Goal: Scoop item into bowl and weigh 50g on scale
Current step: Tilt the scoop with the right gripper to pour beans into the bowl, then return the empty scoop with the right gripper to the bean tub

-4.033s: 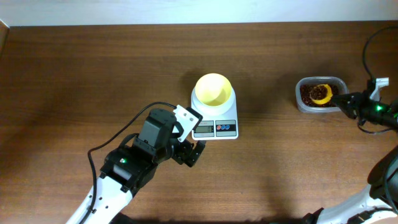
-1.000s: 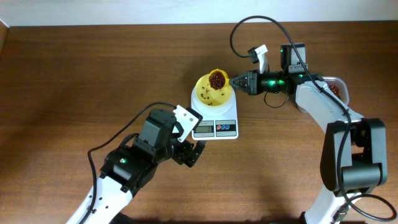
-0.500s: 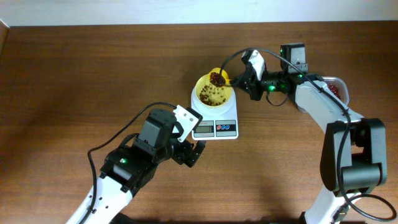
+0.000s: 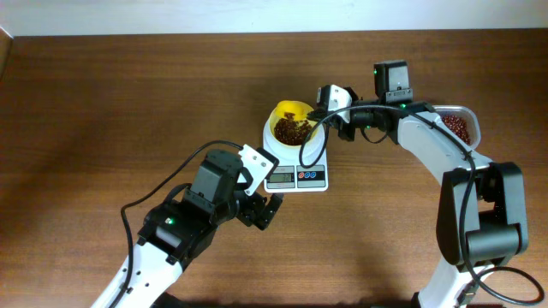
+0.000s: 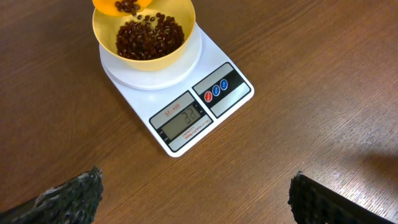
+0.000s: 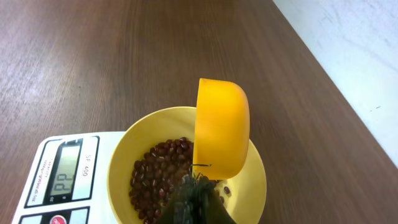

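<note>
Now that the scoop has tipped on edge over the bowl atop the scale, most beans lie in the bowl, some still in the scoop. Right gripper is clamped on the scoop handle. Left gripper has its jaws apart and empty, in front of the scale. Left wrist view gives the display legibly, seemingly 32, so likely more scoops needed. Only overhead shows the tub right of the scale.
</note>
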You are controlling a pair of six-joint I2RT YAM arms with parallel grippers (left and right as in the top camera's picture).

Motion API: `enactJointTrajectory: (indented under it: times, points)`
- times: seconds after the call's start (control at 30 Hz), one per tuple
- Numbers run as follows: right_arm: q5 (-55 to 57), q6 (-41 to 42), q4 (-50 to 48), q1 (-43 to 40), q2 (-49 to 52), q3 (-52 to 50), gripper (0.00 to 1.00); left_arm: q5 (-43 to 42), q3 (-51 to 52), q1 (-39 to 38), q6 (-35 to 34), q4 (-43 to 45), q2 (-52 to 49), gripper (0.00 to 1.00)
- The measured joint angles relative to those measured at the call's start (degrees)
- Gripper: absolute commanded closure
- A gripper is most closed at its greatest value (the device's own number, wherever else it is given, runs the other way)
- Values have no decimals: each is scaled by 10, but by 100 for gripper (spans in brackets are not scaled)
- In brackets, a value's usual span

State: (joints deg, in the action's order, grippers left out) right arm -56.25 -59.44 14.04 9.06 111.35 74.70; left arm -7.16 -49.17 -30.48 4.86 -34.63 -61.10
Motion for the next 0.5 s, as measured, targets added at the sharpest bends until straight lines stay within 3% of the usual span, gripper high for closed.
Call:
enactJointTrajectory:
  times: [0.33, 0.5]
  points:
    - [44, -68, 2, 0, 0, 0, 96, 0, 0, 0, 0, 0, 0, 1]
    - [46, 20, 5, 0, -6, 0, 96, 0, 0, 0, 0, 0, 0, 1]
